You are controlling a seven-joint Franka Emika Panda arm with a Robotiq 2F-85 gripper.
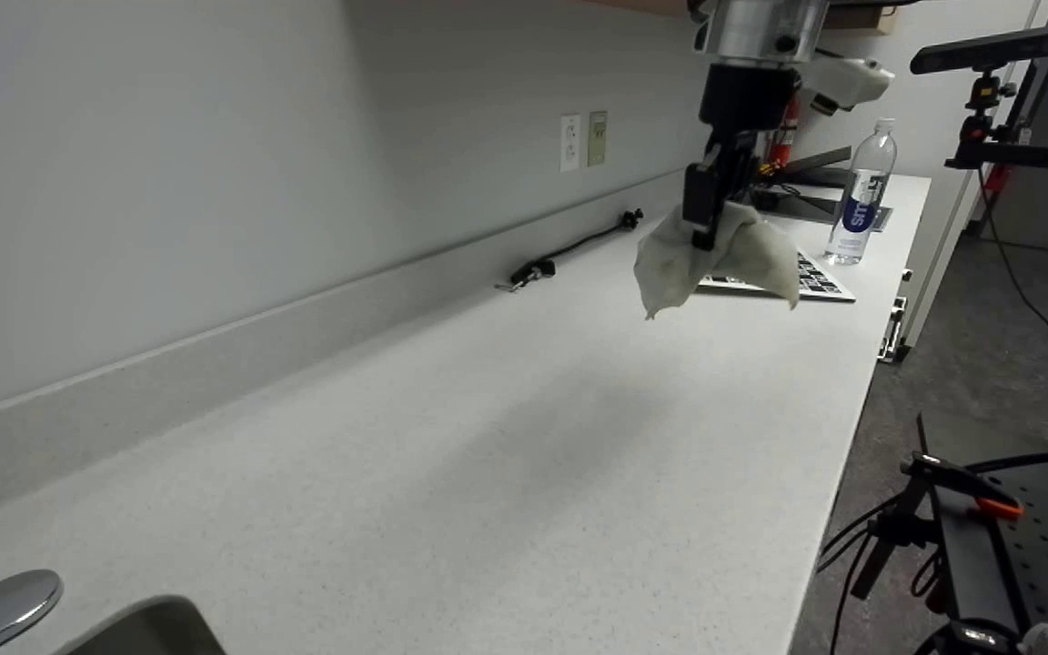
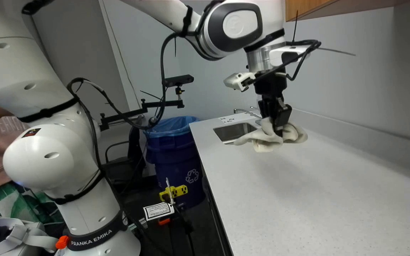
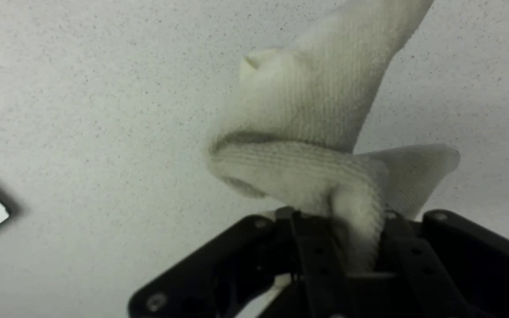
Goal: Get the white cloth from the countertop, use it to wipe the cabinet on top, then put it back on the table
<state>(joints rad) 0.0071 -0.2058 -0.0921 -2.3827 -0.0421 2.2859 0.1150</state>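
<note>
One white cloth [image 3: 320, 123] I hold above the desk [image 1: 524, 455], pincer [image 3: 340, 218] closed firmly on its folds; only an exterior view shows me the upright water bottle [image 1: 861, 196].

In the wrist view the tool [image 3: 347, 221] is black, with narrow fingers [image 3: 314, 256] and round screw heads [image 3: 156, 301] of a greyer tone. Above the tool, in both exterior views, comes a collar [image 2: 261, 60] of silver metal. Small white housings [image 2: 240, 81] jut out above the tool. Higher than the tool, in an exterior view, a dark grey rounded plate [image 2: 215, 26] frames a pale oval cap [image 2: 240, 24]. The arm [image 2: 34, 153] is white and smoothly rounded, with grey oval recesses [image 2: 52, 155], black straps [image 2: 50, 111] and black cable [image 2: 162, 60] looping free. Well apart from the tool, a black band [image 2: 94, 237] reads FRANKA EMIKA in white capitals, and a small dark label [image 2: 31, 132] shows a patch of red.
</note>
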